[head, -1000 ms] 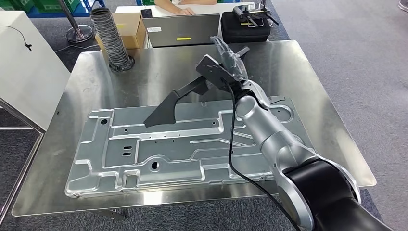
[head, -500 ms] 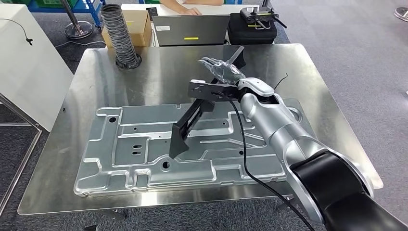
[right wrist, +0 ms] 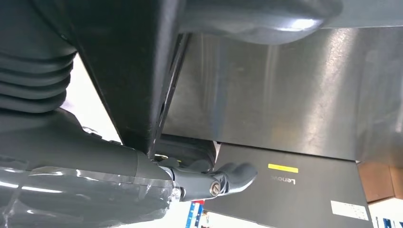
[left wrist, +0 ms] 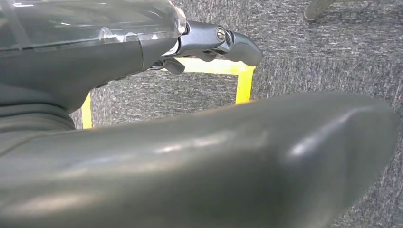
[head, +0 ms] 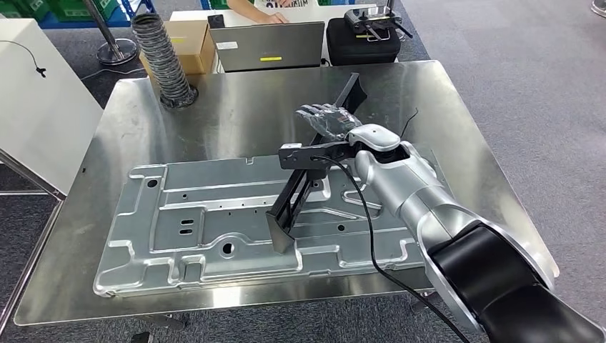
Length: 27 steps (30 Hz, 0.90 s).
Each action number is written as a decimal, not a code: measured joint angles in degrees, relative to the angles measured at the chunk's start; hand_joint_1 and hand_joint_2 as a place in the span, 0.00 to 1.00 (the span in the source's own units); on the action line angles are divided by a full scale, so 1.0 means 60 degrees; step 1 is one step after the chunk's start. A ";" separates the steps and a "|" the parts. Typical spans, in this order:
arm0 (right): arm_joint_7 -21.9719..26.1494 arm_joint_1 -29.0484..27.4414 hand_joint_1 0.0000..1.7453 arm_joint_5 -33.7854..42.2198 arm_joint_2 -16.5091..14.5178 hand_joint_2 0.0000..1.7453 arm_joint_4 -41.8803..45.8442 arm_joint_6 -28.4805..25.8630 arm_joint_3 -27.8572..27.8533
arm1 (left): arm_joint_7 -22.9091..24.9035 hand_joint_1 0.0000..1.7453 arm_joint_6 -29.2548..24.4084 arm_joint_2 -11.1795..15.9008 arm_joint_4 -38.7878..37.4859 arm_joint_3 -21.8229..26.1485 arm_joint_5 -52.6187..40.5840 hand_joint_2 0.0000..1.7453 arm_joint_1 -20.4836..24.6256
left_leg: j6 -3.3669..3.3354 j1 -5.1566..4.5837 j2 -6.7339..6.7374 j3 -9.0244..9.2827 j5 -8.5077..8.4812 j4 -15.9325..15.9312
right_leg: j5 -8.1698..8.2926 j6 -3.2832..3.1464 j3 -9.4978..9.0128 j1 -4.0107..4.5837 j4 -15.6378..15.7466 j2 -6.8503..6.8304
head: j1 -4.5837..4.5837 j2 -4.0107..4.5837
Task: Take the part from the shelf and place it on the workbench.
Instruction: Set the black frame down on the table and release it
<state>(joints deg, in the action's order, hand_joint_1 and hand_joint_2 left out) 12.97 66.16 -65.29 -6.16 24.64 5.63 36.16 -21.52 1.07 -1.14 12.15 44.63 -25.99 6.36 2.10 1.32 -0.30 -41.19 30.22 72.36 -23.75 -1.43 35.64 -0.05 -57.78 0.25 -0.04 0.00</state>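
My right hand (head: 329, 120) grips a long black bracket part (head: 293, 196) above the steel workbench (head: 236, 107). The part runs slanted from behind the hand, near the table's far side, down to a lower end over the big silver stamped panel (head: 193, 214) lying on the bench. Whether that lower end touches the panel I cannot tell. In the right wrist view the black part (right wrist: 128, 61) passes between the thumb and the dark fingers (right wrist: 228, 178). My left hand (left wrist: 142, 52) hangs over grey carpet, holding nothing, fingers loosely extended.
At the bench's far edge stand a grey laptop (head: 266, 46), a black case (head: 361, 39), a ribbed hose (head: 161, 61) and a cardboard box (head: 189, 43). A white cabinet (head: 36, 107) is at the left. A person's hand (head: 261, 8) rests behind the laptop.
The black part has swung in my right hand: its long end pointed left, now it points toward me and lower over the panel. The hand has turned and dropped slightly.
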 joint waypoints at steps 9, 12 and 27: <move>0.0005 0.0159 0.00 0.0413 0.0017 0.00 -0.0149 0.0382 0.0199 | 0.0045 0.00 -0.0003 -0.0017 0.0000 0.0012 -0.0088 0.00 0.0067 | -0.0401 -0.0050 0.0003 0.1105 -0.0966 -0.2366 | -0.0256 0.0367 0.0109 0.0018 -0.0328 0.0012 | 0.0027 0.0000; -0.0270 0.0347 0.00 0.0648 0.0049 0.00 -0.0237 0.0706 0.0083 | 0.0032 0.00 -0.0006 -0.0029 0.0000 0.0015 -0.0159 0.00 0.0105 | -0.0492 -0.0036 0.0023 0.1091 -0.1010 -0.2393 | -0.1150 0.0491 0.0866 -0.0036 -0.2042 0.0004 | 0.0060 0.0000; -0.0934 0.0560 0.00 0.1068 0.0321 0.00 0.0317 -0.2256 -0.0851 | -0.0029 0.00 0.0027 -0.0114 0.0000 0.0051 -0.0285 0.00 0.0134 | -0.0081 -0.0072 -0.0003 0.0312 0.0022 -0.0644 | -0.0012 0.0062 -0.0041 -0.0084 0.0047 -0.0002 | 0.0015 0.0000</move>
<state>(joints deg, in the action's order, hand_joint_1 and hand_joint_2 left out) 7.36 69.52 -58.88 -4.24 26.55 -7.91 31.05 -21.70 1.23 -1.82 12.15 44.94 -27.70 7.16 1.62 0.89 -0.32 -39.31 30.36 68.50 -23.83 -1.06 35.39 -0.55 -57.50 0.23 0.05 0.00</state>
